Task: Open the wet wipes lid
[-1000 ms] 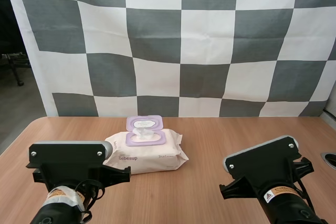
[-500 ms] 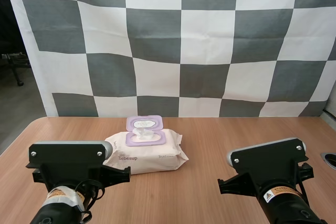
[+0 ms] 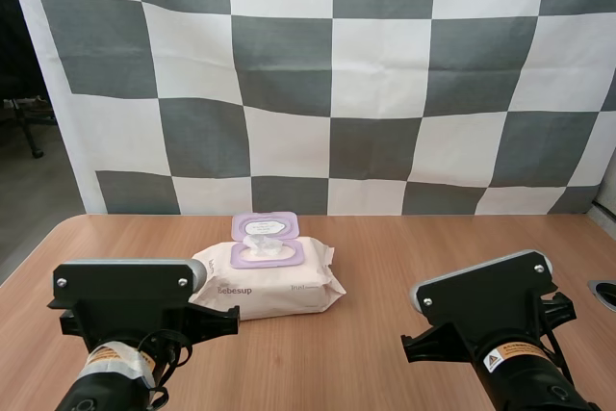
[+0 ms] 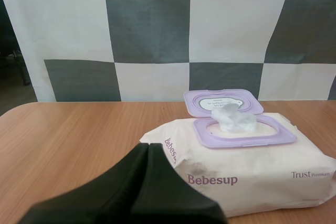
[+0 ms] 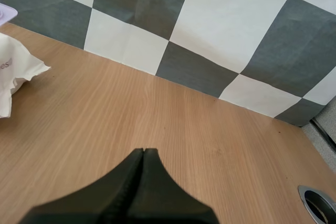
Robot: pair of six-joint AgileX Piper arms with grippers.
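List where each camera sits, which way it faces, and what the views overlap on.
High view: behind and above the bases, facing forward and down over the table; left arm and right arm in front.
Left wrist view: on the left arm, low, facing the wet wipes pack and its raised lid; left gripper shut.
Right wrist view: on the right arm, angled down at the tabletop; right gripper shut.
Shared: all three catch the pack; high and left wrist views show the lid open.
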